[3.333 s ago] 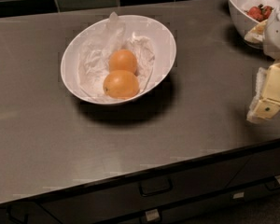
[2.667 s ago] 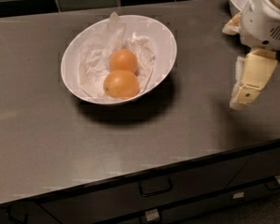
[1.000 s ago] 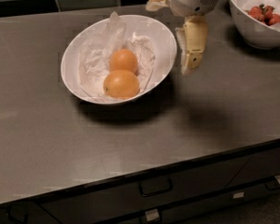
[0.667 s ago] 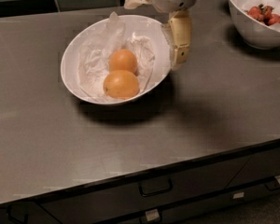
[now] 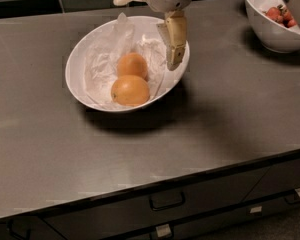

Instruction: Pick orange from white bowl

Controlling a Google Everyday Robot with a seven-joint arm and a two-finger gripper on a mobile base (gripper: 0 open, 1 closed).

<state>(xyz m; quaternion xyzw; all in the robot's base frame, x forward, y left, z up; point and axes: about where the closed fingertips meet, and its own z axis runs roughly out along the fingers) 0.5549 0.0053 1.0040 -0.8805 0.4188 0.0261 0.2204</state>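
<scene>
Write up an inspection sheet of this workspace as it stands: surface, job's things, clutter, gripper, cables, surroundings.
Surface: grey countertop, carrying two bowls.
Job's things: white bowl with crinkled paper liner; orange inside it, towards the back.
Clutter: paler fruit in the same bowl, just in front of the orange; smaller bowl of red fruit at far right.
Gripper: gripper hangs over the white bowl's right rim, right of the orange and apart from it.
Cables: nothing seen.
Surroundings: drawers below the counter; dark tiles behind.
</scene>
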